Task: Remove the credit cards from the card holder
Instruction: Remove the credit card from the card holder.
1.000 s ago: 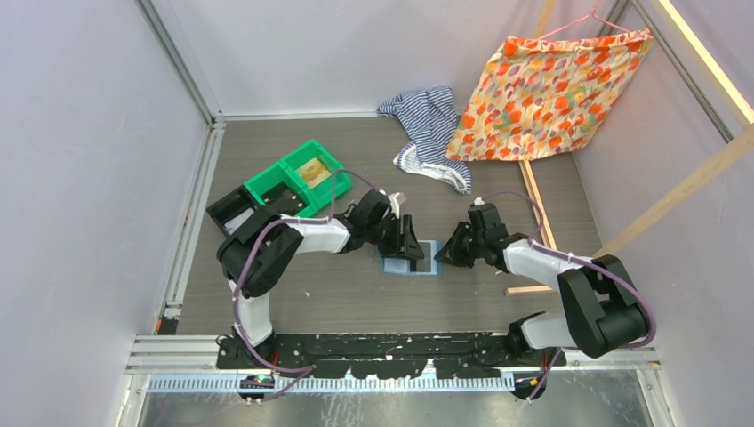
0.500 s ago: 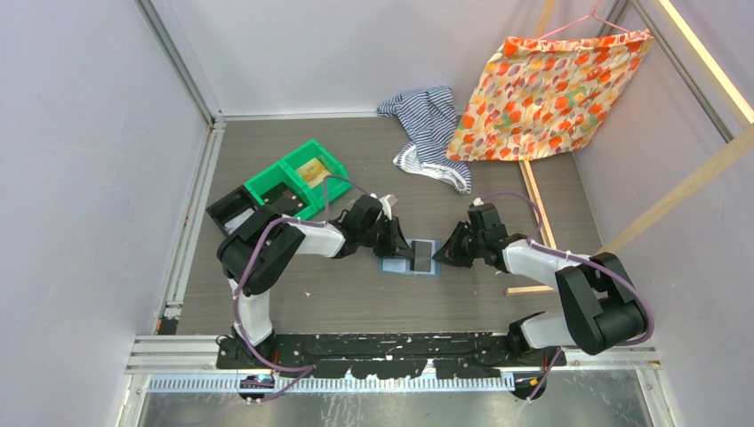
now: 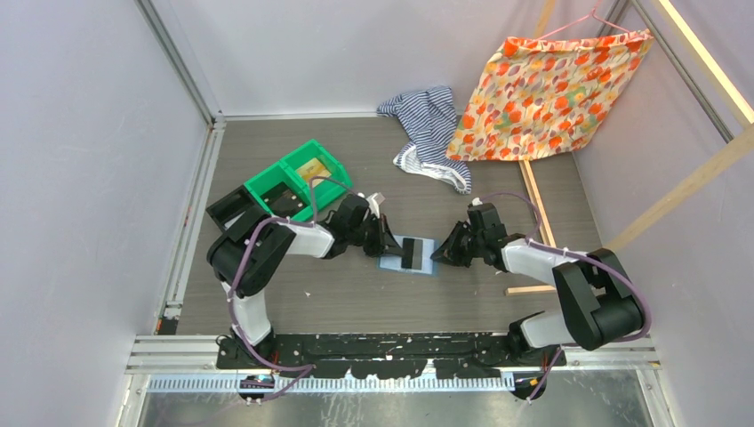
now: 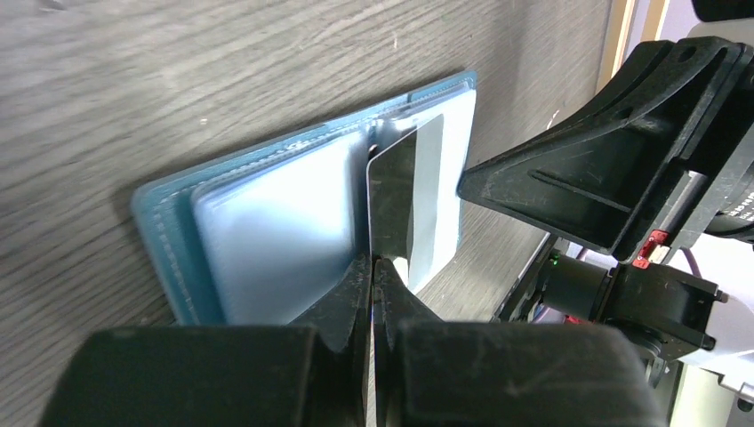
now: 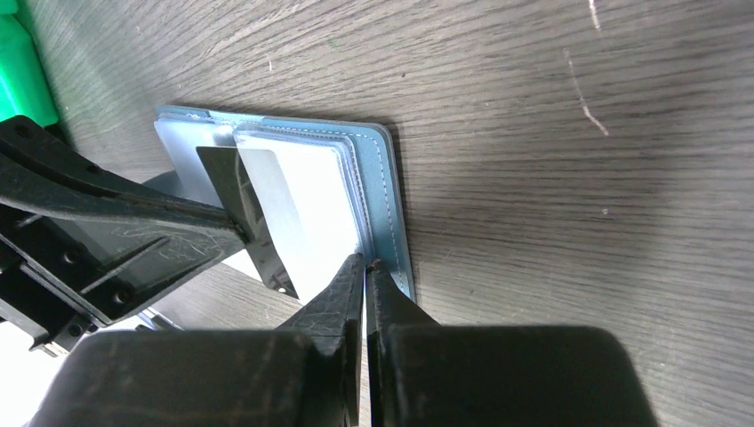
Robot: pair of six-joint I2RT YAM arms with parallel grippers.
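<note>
The slate-blue card holder lies open on the wooden tabletop between the two arms. A dark credit card sticks out of its middle slot. In the left wrist view my left gripper is shut on the near edge of this credit card, which rises over the pale sleeves of the card holder. The right wrist view shows my right gripper shut on the stitched edge of the card holder, opposite the left gripper's fingers and the credit card.
A green two-compartment bin and a black box stand behind the left arm. A striped cloth lies and a floral cloth hangs at the back. A wooden slat runs along the right side.
My left gripper has gone from open to shut on the card and drawn back to the left, sliding the card partway out. The right gripper has stayed clamped on the holder's edge.
</note>
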